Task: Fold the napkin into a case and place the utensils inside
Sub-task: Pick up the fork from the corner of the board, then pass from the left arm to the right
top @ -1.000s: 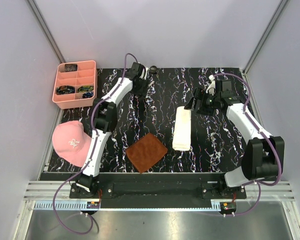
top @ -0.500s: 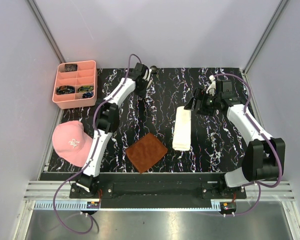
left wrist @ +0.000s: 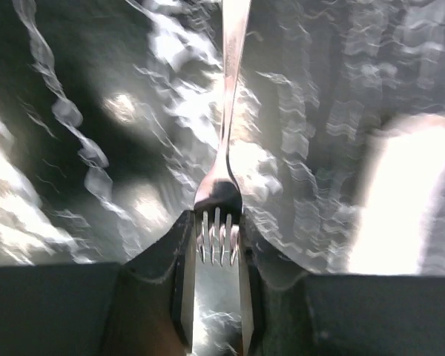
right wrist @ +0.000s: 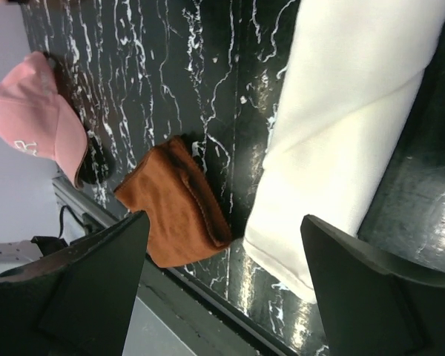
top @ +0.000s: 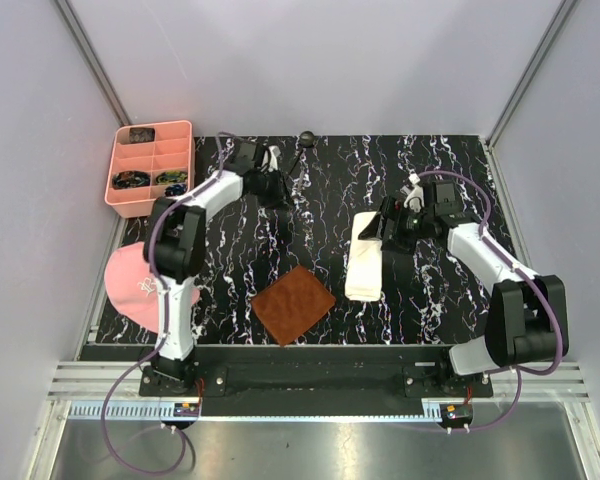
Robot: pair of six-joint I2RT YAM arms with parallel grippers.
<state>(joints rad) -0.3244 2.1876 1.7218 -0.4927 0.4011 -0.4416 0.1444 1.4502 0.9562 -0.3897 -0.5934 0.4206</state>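
Note:
The napkin lies folded into a narrow cream-white case [top: 365, 256] [right wrist: 341, 126] right of the table's middle. In the left wrist view, a grey metal fork [left wrist: 230, 111] has its tines between the fingers of my left gripper [left wrist: 216, 226], which is shut on it; the handle points away. That left gripper [top: 272, 187] is over the far left part of the table. A dark spoon [top: 306, 139] lies at the far edge. My right gripper [top: 380, 228] [right wrist: 230, 293] hangs open above the case's far end with nothing between its fingers.
A brown square mat [top: 294, 303] [right wrist: 174, 208] lies near the front, left of the case. A pink compartment tray [top: 152, 126] stands at the far left corner. A pink cap [top: 138, 285] [right wrist: 30, 119] rests at the left edge.
My left gripper closed on the fork and swung from the far edge a little nearer. My right gripper shifted left and down over the case's far end, staying open.

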